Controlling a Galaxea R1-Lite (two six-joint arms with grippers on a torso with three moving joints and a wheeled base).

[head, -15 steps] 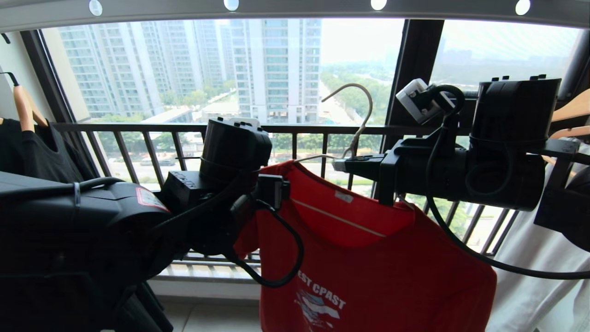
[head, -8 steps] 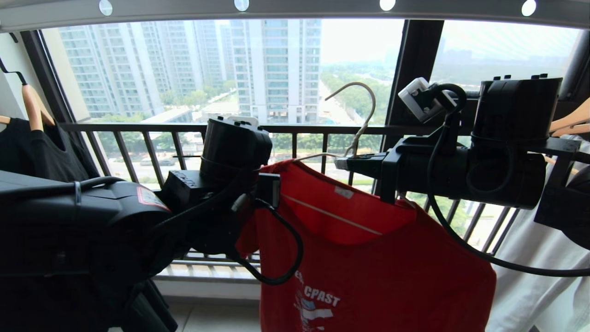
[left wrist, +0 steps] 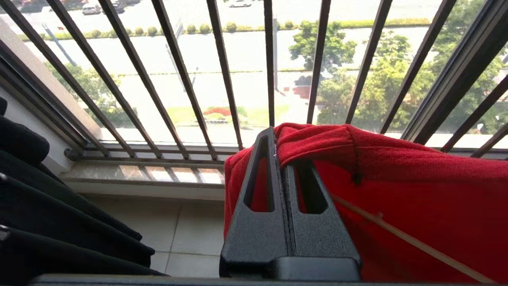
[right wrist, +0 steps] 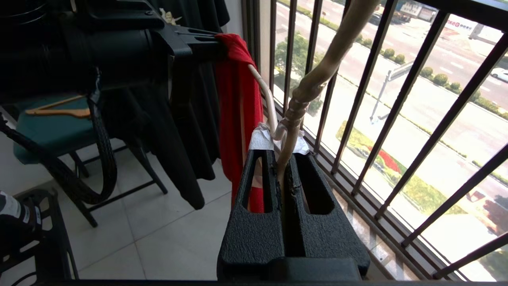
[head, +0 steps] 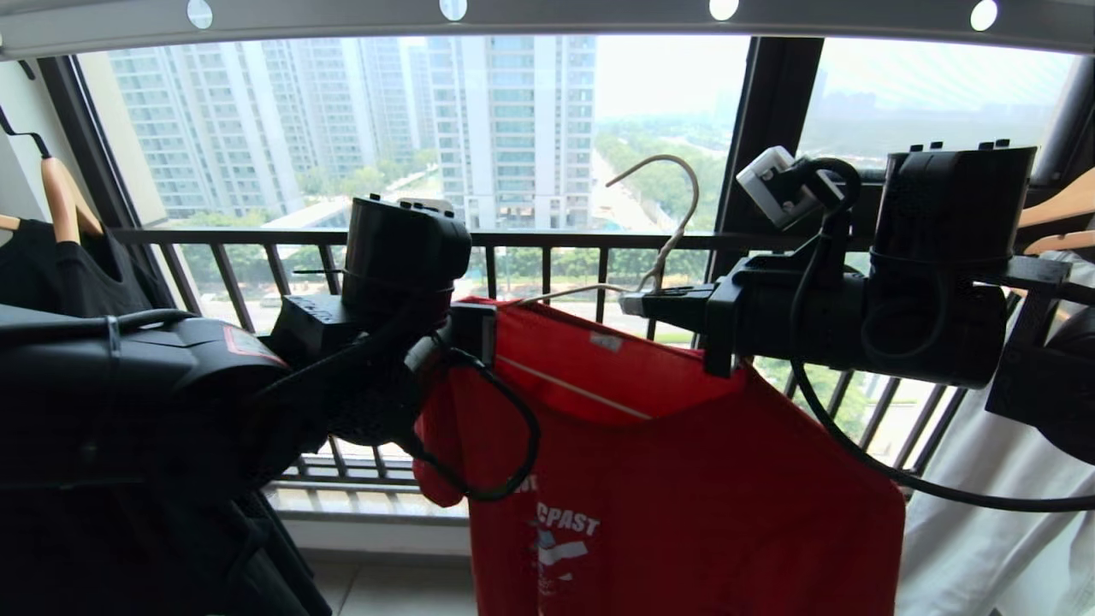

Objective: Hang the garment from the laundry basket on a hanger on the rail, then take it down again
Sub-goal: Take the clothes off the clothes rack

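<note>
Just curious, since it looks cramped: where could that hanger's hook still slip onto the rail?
The rail is bare overhead, above the hanger. It is crowded at both ends: a black shirt on a wooden hanger at left, wooden hangers over a pale garment at right.

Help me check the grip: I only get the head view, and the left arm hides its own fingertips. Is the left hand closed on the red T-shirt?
Observer: Yes. The left wrist view shows the left hand shut, pinching a fold of the red T-shirt at its tips.
Operator: Where exactly does the right hand hold?
Observer: The right hand is shut on the hanger just below its twisted neck, beside some white wrapping.
Operator: Anything off to the side that I can't see?
Observer: A chair with a teal seat, with a wooden hanger lying on it.
</note>
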